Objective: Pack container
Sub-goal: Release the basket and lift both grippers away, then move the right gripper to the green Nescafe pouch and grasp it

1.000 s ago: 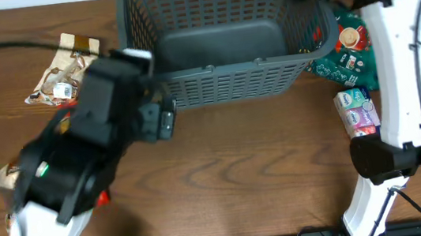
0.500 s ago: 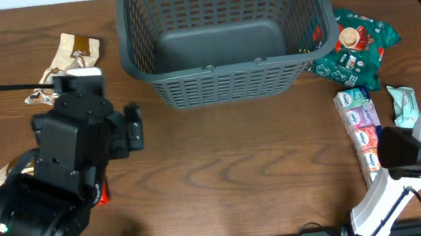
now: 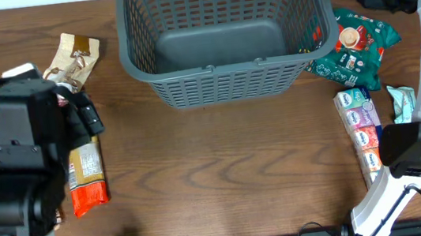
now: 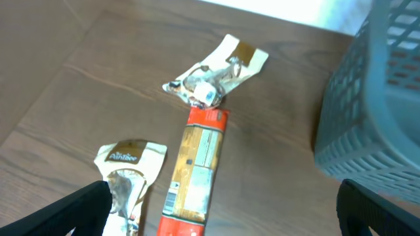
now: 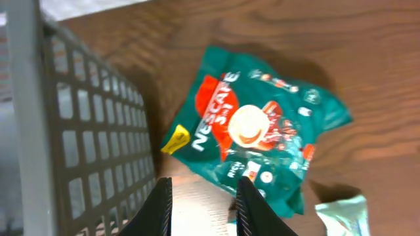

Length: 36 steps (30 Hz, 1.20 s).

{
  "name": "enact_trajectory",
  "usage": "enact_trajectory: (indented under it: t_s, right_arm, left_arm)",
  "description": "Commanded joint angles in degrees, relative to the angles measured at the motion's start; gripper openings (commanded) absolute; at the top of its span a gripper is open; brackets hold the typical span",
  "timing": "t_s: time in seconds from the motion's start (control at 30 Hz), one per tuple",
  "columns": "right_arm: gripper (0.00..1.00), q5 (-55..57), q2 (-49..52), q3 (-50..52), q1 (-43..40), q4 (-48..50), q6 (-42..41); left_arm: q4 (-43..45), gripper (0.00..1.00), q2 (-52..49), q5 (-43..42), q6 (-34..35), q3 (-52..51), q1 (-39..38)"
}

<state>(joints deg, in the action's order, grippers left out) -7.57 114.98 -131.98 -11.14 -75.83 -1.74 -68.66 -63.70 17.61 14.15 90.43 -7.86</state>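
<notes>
The container (image 3: 230, 76), a dark grey slotted basket, stands empty at the back centre. My left gripper (image 4: 216, 219) hangs wide open above a long red and gold packet (image 4: 197, 164), which lies on the table well below its fingers (image 4: 82, 210). A beige packet (image 4: 131, 167) lies to its left and a crumpled one (image 4: 210, 78) beyond it. My right gripper (image 5: 200, 206) hovers by the basket's right wall (image 5: 85, 131). Its fingers (image 5: 161, 206) stand a narrow gap apart with only table between. A green Nescafe packet (image 5: 256, 131) lies just ahead of it.
Right of the basket lie the green packet (image 3: 353, 46), a strip of tissue packs (image 3: 361, 128) and a pale green packet (image 3: 402, 104). The crumpled packet (image 3: 69, 59) and red and gold packet (image 3: 86, 180) lie at the left. The right arm's base (image 3: 413, 150) stands at the front edge, right of centre.
My left arm has pulled back from the basket to the far left, uncovering the red and gold packet. The right gripper moved from the basket's corner to the right, its jaws narrower.
</notes>
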Motion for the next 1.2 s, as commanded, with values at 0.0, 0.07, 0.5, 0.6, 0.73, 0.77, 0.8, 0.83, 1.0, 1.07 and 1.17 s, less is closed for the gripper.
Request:
enact_trajectory:
  t_s: [0.0,0.07,0.5,0.6,0.73,0.77,0.8,0.83,1.0,1.07,1.17]
  right_arm:
    - [0.17,-5.7,0.6,0.9,0.0,0.6,4.3]
    - [0.17,-8.4,0.6,1.0,0.0,0.7,6.0]
    - [0.18,-17.3,0.6,1.0,1.1,0.0,10.5]
    - [0.19,-17.2,0.7,1.0,1.8,0.0,10.6]
    - [0.20,-16.6,1.7,1.0,2.9,-0.1,10.6]
    - [0.20,-16.7,2.2,1.0,3.1,-0.1,10.6]
    - [0.20,-16.6,2.6,1.0,3.4,-0.2,10.6]
    - [0.20,-16.6,3.0,1.0,3.7,-0.2,10.6]
    - [0.20,-16.2,4.2,1.0,4.3,0.0,10.6]
    - [0.19,-15.3,4.2,1.0,4.3,0.2,10.6]
    - [0.19,-15.0,3.9,0.8,4.0,0.6,10.6]
  left_arm:
    - [-0.3,0.99,-2.2,-6.3,-5.2,-0.4,4.5]
    - [-0.3,0.99,-3.4,-7.2,-5.6,-0.4,6.6]
    - [-0.3,0.99,-7.1,-9.5,-7.5,-0.4,9.6]
    - [-0.3,0.99,-7.1,-9.5,-7.5,-0.4,9.6]
    - [-0.3,0.99,-7.1,-9.5,-7.5,-0.4,9.6]
    - [-0.3,0.99,-7.1,-9.5,-7.5,-0.4,9.6]
    - [-0.3,0.99,-7.1,-9.5,-7.5,-0.4,9.6]
    - [-0.3,0.99,-7.1,-9.5,-7.5,-0.4,9.6]
    - [-0.3,0.99,-7.1,-9.5,-7.5,-0.4,9.6]
    - [-0.3,0.99,-7.1,-9.5,-7.5,-0.4,9.6]
    - [-0.3,0.99,-7.1,-9.5,-7.5,-0.4,9.6]
